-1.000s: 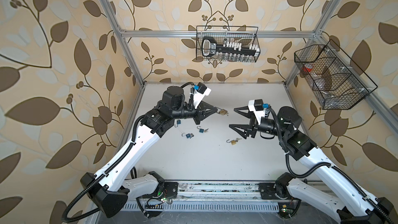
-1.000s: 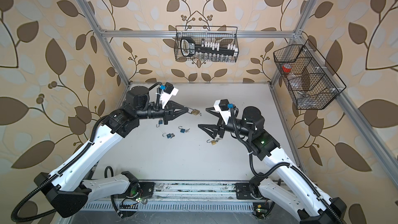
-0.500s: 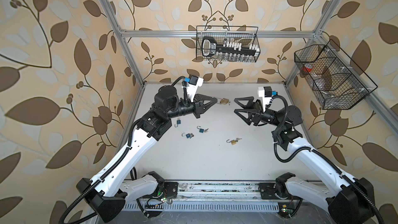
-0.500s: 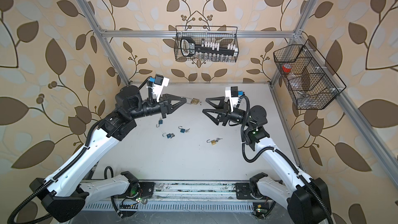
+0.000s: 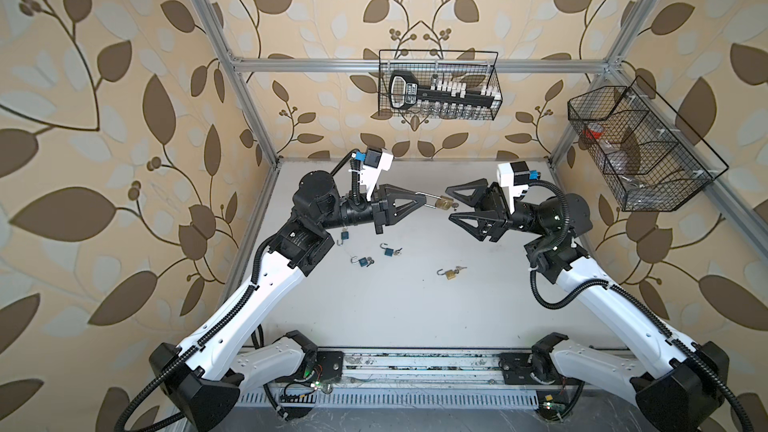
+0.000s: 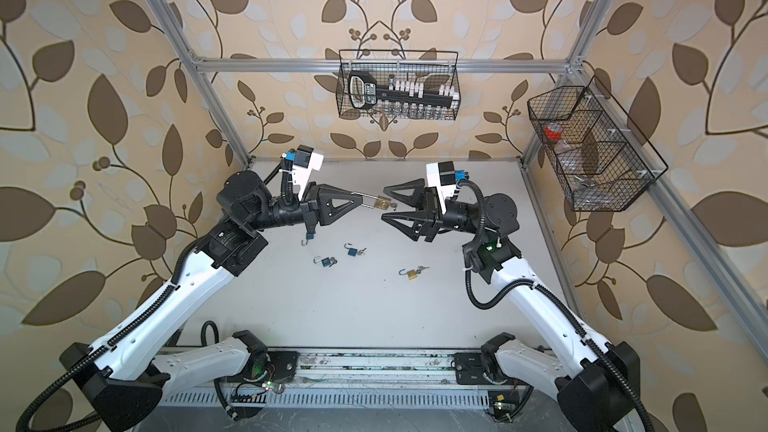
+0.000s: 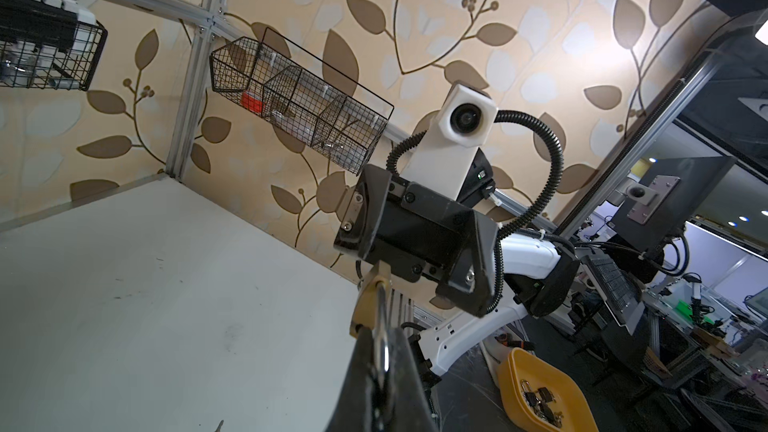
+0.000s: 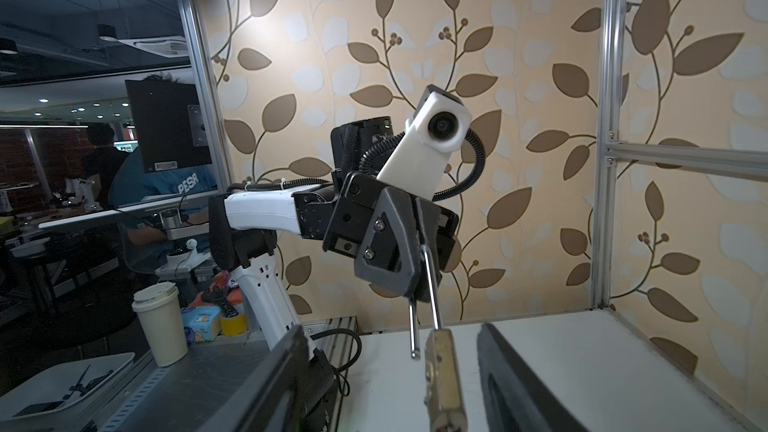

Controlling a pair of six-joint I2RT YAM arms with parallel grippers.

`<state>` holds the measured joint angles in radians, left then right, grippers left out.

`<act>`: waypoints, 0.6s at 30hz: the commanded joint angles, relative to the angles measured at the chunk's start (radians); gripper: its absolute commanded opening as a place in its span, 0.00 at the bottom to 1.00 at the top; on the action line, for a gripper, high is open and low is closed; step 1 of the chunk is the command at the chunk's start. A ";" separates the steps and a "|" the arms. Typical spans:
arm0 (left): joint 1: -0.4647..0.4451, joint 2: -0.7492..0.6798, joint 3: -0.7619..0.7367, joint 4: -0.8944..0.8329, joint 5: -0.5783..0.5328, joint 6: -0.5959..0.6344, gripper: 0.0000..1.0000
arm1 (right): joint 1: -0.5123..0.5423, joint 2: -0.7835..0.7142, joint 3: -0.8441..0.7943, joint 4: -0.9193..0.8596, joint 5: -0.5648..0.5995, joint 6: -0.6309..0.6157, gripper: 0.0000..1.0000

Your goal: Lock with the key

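In the right wrist view, white capital letters that look like "PESR" run across the chest of the blue T-shirt (image 8: 191,187) worn by a person seated beyond the glass pane. In both top views the large black key-shaped plastic rack (image 5: 406,92) (image 6: 365,92) in the black wire basket (image 5: 436,52) (image 6: 399,51) on the back wall carries a white-lettered label on its head, too small to read. The white printed sticker on the back of the black flat monitor (image 8: 166,130) is equally illegible.

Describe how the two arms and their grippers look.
The left arm and right arm have white shells with black joints. Black ribbed cable conduit runs along each. The left gripper and right gripper are black with triangular, open-framed fingers; a white camera block with a blue plug sits above each.
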<state>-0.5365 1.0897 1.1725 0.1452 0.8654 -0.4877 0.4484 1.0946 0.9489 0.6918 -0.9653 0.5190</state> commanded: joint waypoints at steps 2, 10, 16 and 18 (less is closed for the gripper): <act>-0.003 -0.045 0.006 0.120 0.052 -0.014 0.00 | 0.005 -0.011 0.017 -0.069 0.005 -0.057 0.57; -0.002 -0.051 0.005 0.112 0.072 -0.003 0.00 | 0.016 -0.010 0.021 -0.065 0.008 -0.032 0.43; -0.004 -0.057 0.004 0.110 0.073 0.001 0.00 | 0.029 -0.005 0.033 -0.051 0.004 -0.014 0.38; -0.003 -0.056 0.004 0.111 0.075 0.000 0.00 | 0.032 -0.004 0.034 -0.045 0.005 -0.011 0.37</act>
<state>-0.5365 1.0592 1.1721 0.1894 0.9131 -0.4946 0.4725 1.0931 0.9493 0.6231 -0.9577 0.4976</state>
